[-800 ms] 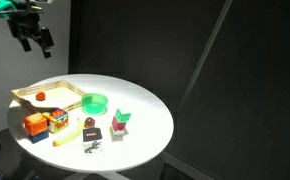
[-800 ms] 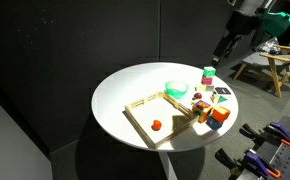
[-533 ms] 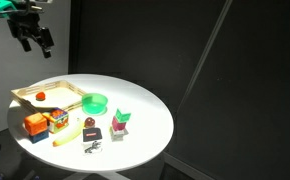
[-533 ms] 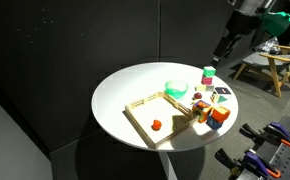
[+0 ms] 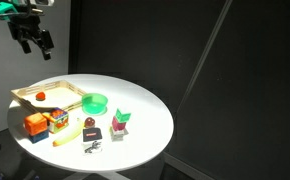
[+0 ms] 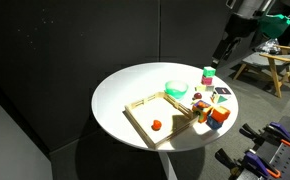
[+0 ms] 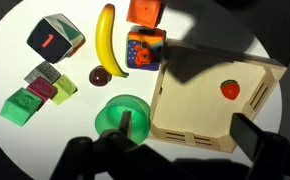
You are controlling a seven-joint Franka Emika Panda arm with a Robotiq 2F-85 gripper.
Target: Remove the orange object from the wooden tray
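Gripper [image 5: 35, 42]: unmoved, high above wooden tray [image 7: 190, 137]; fingers apparently apart, holding nothing. Orange object [image 7: 228, 89]: inside tray, untouched. Status: removal not begun; descent pending.

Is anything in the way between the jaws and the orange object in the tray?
Nothing visible. The orange object lies alone in the wooden tray, open from above; only the tray's low walls surround it. The gripper hangs high above the table.
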